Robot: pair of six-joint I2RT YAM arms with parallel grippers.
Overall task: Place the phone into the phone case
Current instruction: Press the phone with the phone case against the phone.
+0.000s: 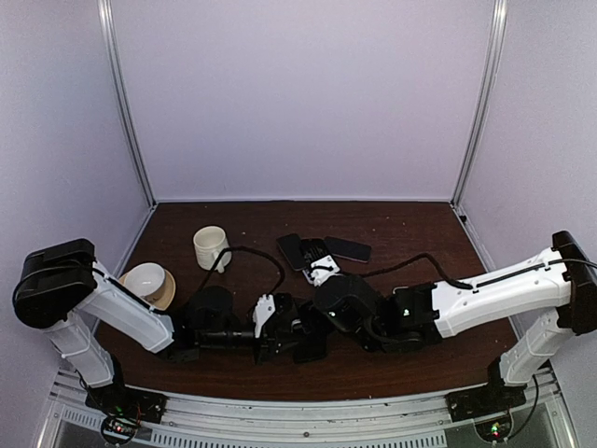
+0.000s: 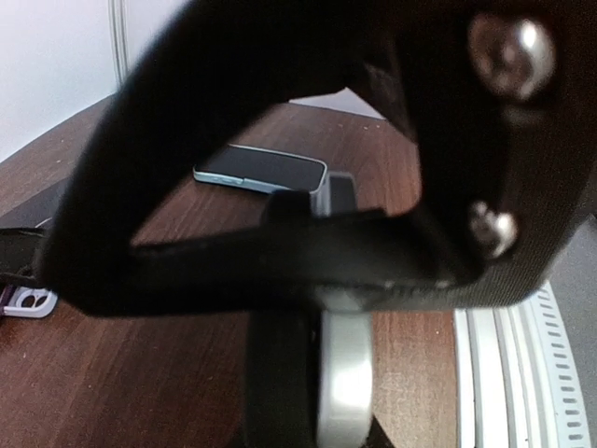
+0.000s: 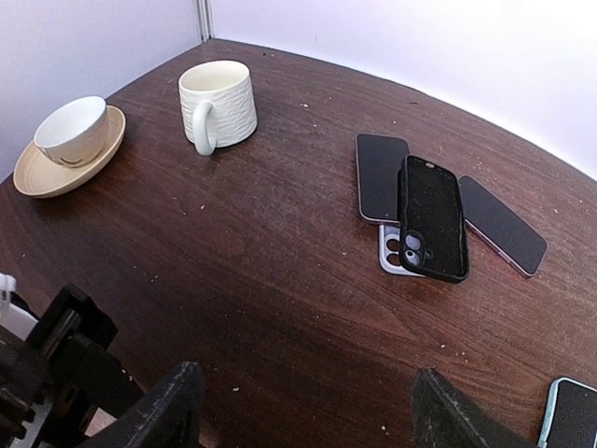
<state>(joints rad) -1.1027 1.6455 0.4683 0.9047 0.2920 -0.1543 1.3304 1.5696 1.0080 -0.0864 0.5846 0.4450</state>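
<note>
The right tool (image 3: 310, 403), wide open and empty, should straddle the black phone case (image 3: 432, 219) squarely across its width; the left tool's (image 1: 265, 322) state is unclear.

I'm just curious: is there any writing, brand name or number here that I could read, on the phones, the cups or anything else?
No text can be read in any view.
The black phone case shows no lettering.
The phone left of it and the phone right of it have dark, blank screens.
The mug and the bowl are plain.
</note>
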